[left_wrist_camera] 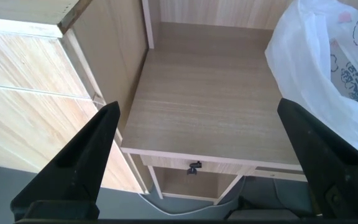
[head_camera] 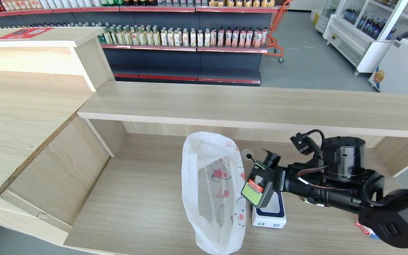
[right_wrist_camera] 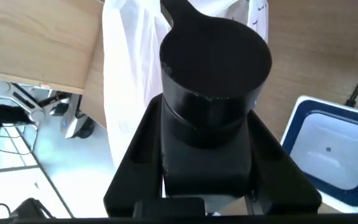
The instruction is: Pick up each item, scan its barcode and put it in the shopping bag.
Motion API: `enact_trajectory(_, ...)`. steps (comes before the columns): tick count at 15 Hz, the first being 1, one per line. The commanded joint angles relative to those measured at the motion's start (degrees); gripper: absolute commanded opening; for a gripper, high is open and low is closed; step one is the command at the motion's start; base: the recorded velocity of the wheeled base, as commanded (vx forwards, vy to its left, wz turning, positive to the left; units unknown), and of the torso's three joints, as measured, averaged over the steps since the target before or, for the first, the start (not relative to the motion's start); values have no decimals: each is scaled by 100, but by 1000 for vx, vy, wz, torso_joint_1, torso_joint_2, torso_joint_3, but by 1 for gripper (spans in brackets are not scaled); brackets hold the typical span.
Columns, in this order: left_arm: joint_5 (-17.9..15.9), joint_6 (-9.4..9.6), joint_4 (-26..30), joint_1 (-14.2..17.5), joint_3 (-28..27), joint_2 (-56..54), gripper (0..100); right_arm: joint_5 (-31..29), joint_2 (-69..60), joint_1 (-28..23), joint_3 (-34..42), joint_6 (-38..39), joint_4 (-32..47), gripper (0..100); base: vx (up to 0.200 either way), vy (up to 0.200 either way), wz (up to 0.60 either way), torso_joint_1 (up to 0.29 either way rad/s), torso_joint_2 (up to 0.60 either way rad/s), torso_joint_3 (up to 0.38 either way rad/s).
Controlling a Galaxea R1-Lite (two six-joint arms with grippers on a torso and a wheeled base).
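Jaws of right gripper (head_camera: 261, 181) clamped on dark-capped item (head_camera: 254, 194), held over scanner (head_camera: 270, 216), just beside shopping bag (head_camera: 209, 198). Left gripper (left_wrist_camera: 199, 109) jaws apart, empty. Judged: scan step over, bagging under way. Red-blue packet (head_camera: 364, 228) waits on surface (head_camera: 136, 205).
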Motion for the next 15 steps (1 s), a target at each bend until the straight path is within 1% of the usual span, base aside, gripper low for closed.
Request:
enact_trajectory(1,1,-3,-1,4,1,-2,100,8,877,108,-355,-417,-123,0,0,0,0,0,0,0)
enact_trajectory(2,1,-3,-1,4,1,-2,100,17,1114,160,-636,-619,-123,0,0,0,0,0,0,0)
enact_trajectory(5,1,-3,-1,4,1,-2,100,25,1615,362,-1278,-821,-105,0,0,0,0,0,0,0)
enact_trajectory(7,1,-3,-1,4,1,-2,100,25,1879,538,-1533,-1015,-105,0,0,0,0,0,0,0)
enact_trajectory(9,1,-3,-1,4,1,-2,100,25,2204,635,-1665,-1481,-140,0,0,0,0,0,0,0)
enact_trajectory(11,1,-3,-1,4,1,-2,100,25,2626,626,-1788,-2289,-202,0,0,0,0,0,0,0)
enact_trajectory(12,1,-3,-1,4,1,-2,100,25,2907,609,-1858,-2658,-421,0,0,0,0,0,0,0)
enact_trajectory(13,1,-3,-1,4,1,-2,100,25,3074,609,-1928,-2816,-571,0,0,0,0,0,0,0)
enact_trajectory(14,1,-3,-1,4,1,-2,100,25,3373,635,-2174,-3045,-773,0,0,0,0,0,0,0)
enact_trajectory(15,1,-3,-1,4,1,-2,100,25,3469,670,-2333,-3142,-773,0,0,0,0,0,0,0)
